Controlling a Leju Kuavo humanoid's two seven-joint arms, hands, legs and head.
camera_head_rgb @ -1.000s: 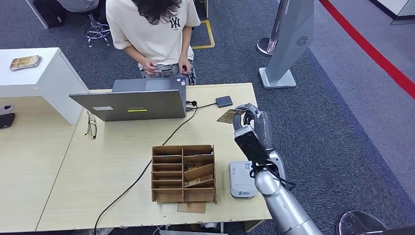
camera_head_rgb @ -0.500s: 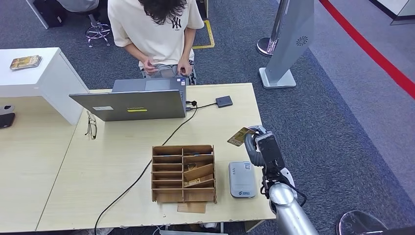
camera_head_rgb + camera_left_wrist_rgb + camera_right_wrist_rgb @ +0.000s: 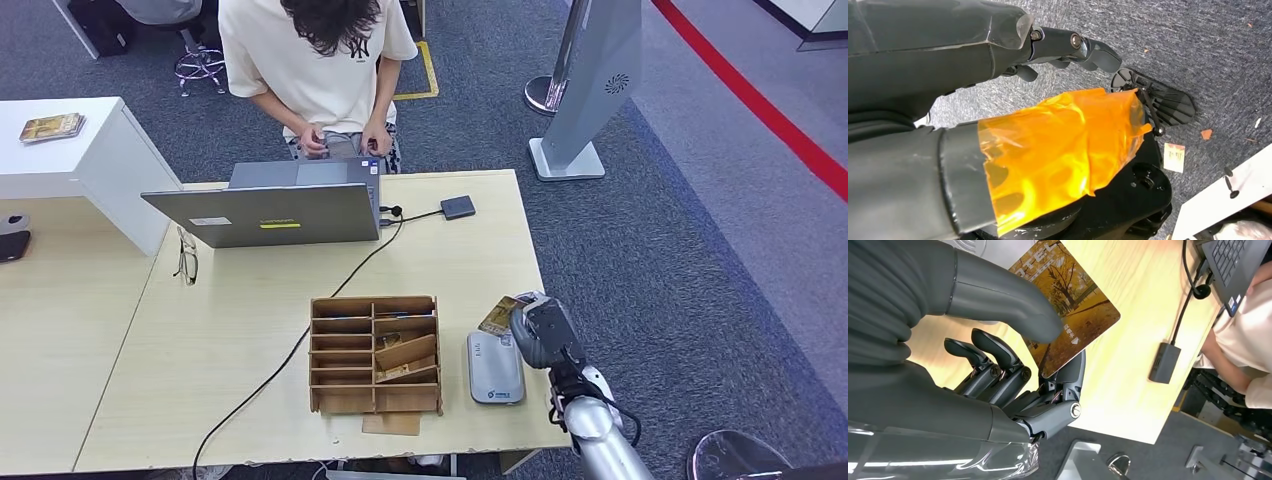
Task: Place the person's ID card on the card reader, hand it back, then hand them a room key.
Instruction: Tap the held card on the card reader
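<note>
Lowered right hand (image 3: pixel 538 330) fingers (image 3: pixel 1018 375) pinch card (image 3: pixel 1063 305).

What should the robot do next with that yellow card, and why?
Probably ease the card a little further toward the grey card reader and lower it flat on top. The right robot hand pinches the card between thumb and fingers, and it hangs just beside the reader's far corner, not yet resting on it.
</note>
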